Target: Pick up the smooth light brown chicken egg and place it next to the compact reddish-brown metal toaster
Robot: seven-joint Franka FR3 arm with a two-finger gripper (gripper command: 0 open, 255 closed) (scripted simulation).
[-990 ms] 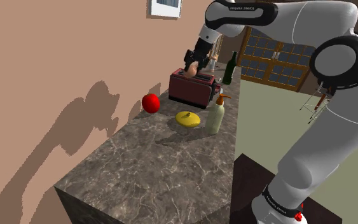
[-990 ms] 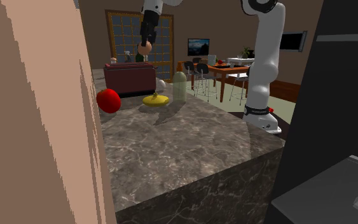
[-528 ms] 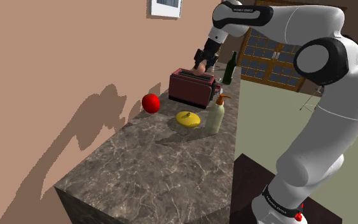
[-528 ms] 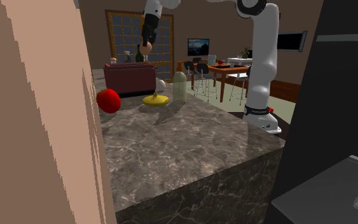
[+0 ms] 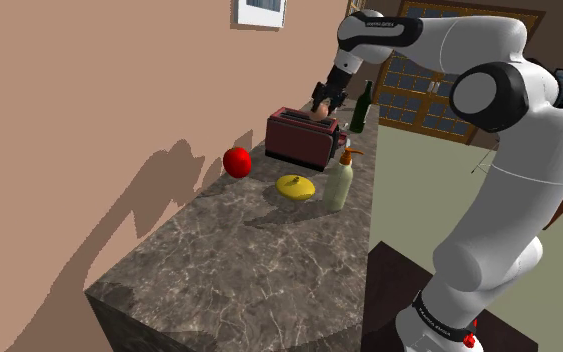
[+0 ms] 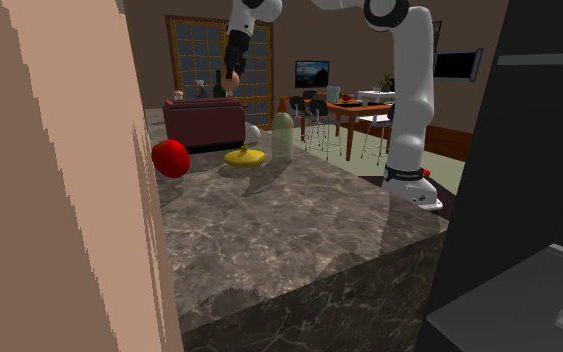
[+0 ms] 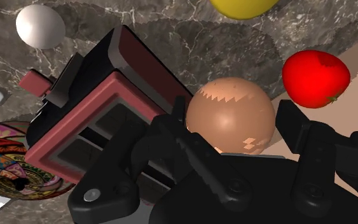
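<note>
Since a second ago, your gripper (image 5: pixel 319 110) has moved toward the shoulder view's right. Its fingers clasp the egg (image 7: pixel 231 114), held above the toaster's (image 5: pixel 299 140) far end.

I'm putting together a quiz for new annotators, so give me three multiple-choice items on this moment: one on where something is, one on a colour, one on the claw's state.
1. Where is the egg? A in a slot of the toaster; B up in the air by the toaster's top; C beside the round fruit.
2. What colour is the round fruit nearest the wall? A green; B red; C blue.
3. The claw is: A open and empty; B shut on the round fruit; C shut on the egg.

Key: 1 B, the egg hangs above the toaster's edge. 2 B, it is plainly red. 3 C, both fingers clasp the egg.
</note>
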